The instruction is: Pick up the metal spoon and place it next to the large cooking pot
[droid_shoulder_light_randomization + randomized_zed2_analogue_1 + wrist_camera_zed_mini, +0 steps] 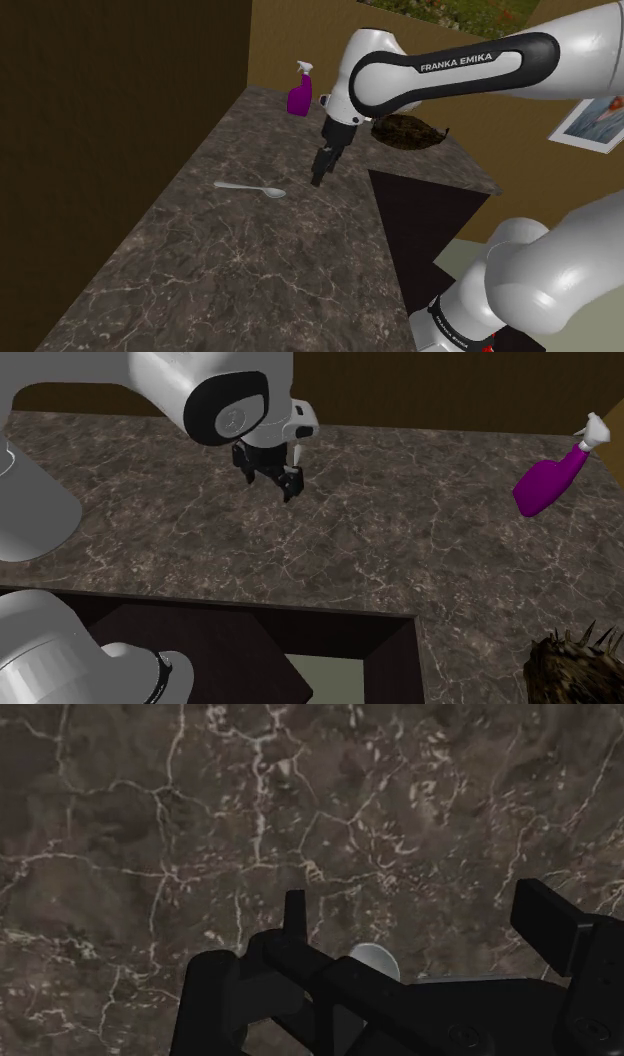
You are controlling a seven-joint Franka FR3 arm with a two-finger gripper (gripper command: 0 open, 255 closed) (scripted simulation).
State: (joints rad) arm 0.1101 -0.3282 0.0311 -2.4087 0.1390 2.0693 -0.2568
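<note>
A pale metal spoon (pixel 250 188) lies flat on the dark marble countertop (pixel 240 270), its bowl pointing toward the gripper. My black gripper (pixel 318 178) hangs a little above the counter, just to the shoulder view's right of the spoon's bowl, and holds nothing. In the wrist view the fingers (pixel 293 909) stand wide apart, open, and the spoon's bowl (pixel 375 960) peeks out close behind them. A dark brown, rough-looking pot (pixel 408 131) sits at the far end of the counter, beyond the gripper. In the second exterior view my gripper (pixel 272 482) hovers over bare marble.
A purple spray bottle (pixel 299 96) with a white nozzle stands at the counter's far end, also seen as the spray bottle (pixel 550 482). A dark recess (pixel 425 225) cuts into the counter beside the stand. Brown walls border the far side.
</note>
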